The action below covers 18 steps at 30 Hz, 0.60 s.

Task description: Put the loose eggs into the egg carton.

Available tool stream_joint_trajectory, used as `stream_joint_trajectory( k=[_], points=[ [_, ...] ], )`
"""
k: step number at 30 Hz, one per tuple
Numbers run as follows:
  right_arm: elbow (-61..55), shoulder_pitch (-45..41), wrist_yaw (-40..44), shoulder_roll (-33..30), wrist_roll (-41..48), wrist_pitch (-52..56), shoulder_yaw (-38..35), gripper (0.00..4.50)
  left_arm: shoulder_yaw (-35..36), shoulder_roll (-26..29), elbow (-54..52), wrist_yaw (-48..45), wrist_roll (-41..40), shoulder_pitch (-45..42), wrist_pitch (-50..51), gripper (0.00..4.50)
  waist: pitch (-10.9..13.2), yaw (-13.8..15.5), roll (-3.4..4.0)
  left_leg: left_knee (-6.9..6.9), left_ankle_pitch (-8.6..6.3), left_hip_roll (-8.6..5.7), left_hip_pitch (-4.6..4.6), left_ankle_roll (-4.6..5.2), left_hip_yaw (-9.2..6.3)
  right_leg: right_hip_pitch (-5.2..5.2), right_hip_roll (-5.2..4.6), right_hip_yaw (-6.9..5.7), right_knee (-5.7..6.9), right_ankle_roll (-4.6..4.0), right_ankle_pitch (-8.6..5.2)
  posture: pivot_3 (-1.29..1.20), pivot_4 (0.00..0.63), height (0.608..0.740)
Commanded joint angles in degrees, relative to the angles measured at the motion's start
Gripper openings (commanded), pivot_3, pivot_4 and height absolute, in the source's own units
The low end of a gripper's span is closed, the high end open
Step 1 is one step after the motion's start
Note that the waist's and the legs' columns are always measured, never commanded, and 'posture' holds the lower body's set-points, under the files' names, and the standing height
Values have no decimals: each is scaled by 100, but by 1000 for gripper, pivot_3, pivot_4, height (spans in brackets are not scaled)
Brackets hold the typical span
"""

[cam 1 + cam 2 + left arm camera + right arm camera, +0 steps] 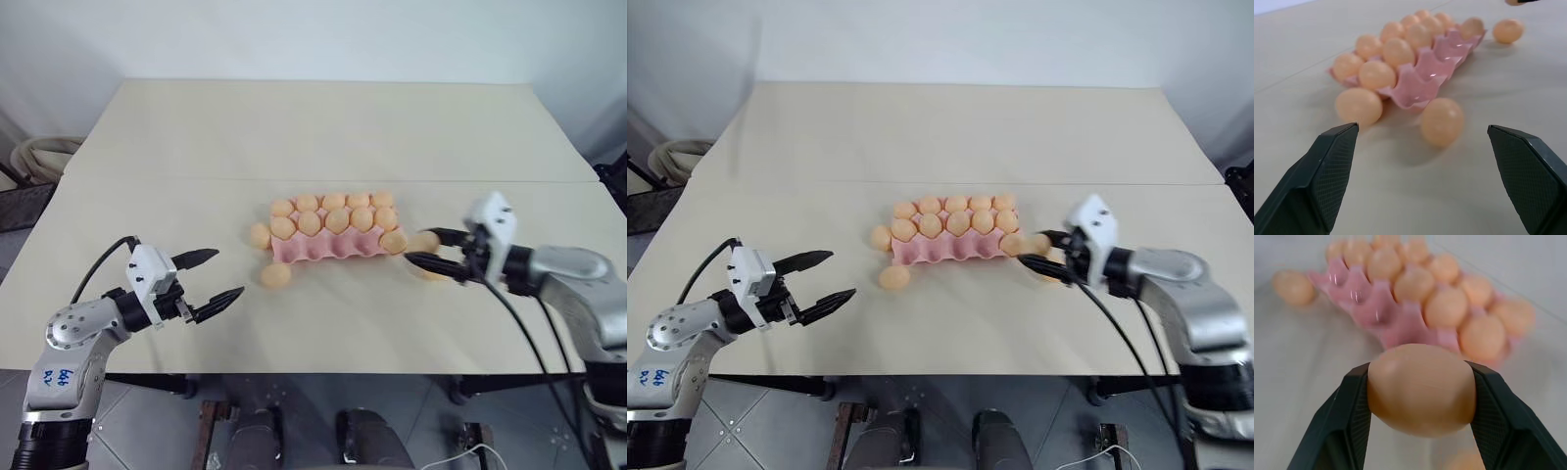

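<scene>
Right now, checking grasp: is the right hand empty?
No, the right hand is shut on a smooth pale orange oval egg between its fingers.

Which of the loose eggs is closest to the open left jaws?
The egg lying on the table just in front of the egg carton, at its left front corner; the other loose egg on that side lies farther back.
</scene>
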Motion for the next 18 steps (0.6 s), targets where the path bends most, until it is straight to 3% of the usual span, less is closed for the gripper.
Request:
stream_joint_trajectory(
  k=[1,7,13,18],
  points=[
    [380,-602,-88,340,-294,23,461,2377,212,26,-298,119,-101,142,-1,4500,0,14,0,0,-2,0,-6,-1,1,-7,0,2,1,-1,0,0,150,740],
    [1272,-1083,43,721,-796,-389,945,2377,287,-5,-518,278,-133,314,46,4500,0,34,0,14,1,-2,-70,6,-2,-66,-1,-7,12,0,1,0,150,740],
    [1501,-1225,8,915,-943,-538,916,4385,267,-52,-650,370,-147,376,98,4500,0,18,0,18,2,-2,-67,9,1,-66,0,-7,24,1,1,0,150,740],
    [683,-506,512,542,-515,-1161,211,4451,22,-77,-557,255,-153,212,101,4500,0,52,0,23,7,-2,-66,9,-1,-67,0,-10,38,1,1,0,150,740]
  ],
)
